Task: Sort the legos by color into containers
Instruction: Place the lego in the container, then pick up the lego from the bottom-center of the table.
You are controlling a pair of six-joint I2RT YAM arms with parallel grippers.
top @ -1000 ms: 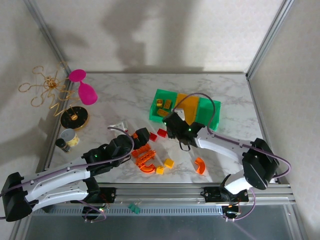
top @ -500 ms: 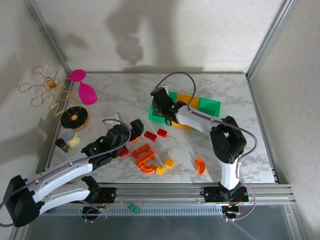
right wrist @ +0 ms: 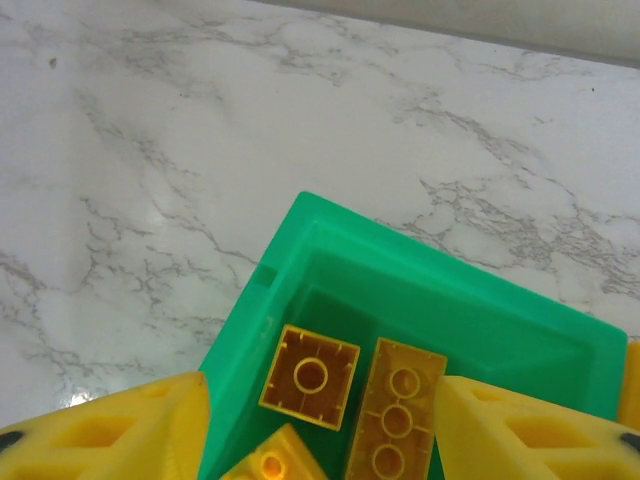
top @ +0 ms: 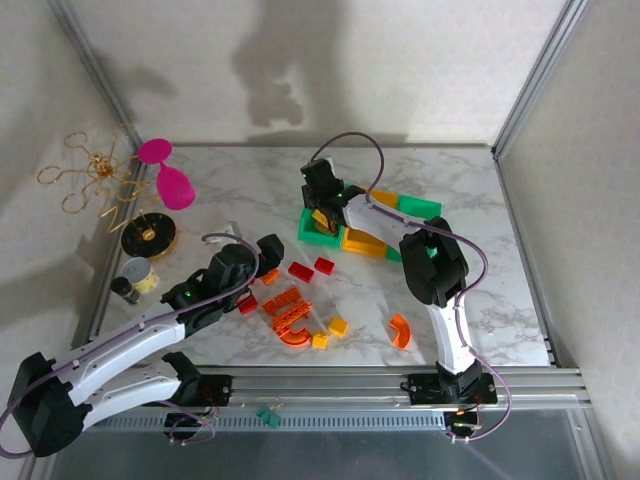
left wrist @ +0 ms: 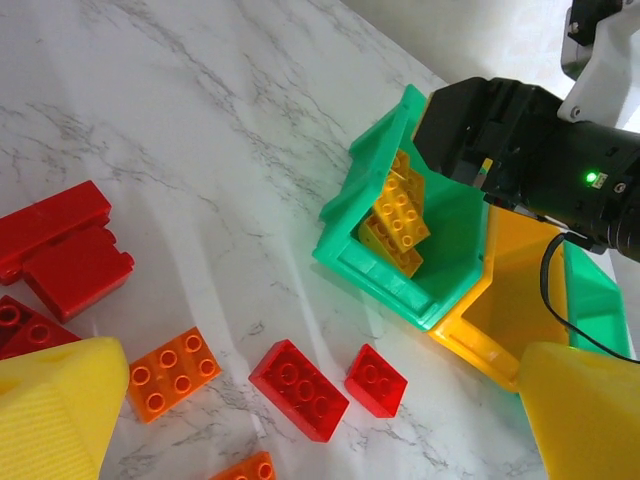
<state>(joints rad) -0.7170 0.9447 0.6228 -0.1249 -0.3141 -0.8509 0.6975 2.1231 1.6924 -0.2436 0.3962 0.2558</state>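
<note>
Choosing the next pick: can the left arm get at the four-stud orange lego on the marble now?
Probably yes: the orange lego lies flat, nothing on it, just ahead of the open left tool.

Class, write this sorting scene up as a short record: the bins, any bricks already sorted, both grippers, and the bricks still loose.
bins: green bin, yellow-orange bin, second green bin, side by side in a row
sorted: yellow bricks inside the green bin
right gripper: open, over the green bin, holding nothing
left gripper: open, above the loose bricks, holding nothing
loose: red bricks, orange bricks, two yellow bricks, an orange arch
</note>
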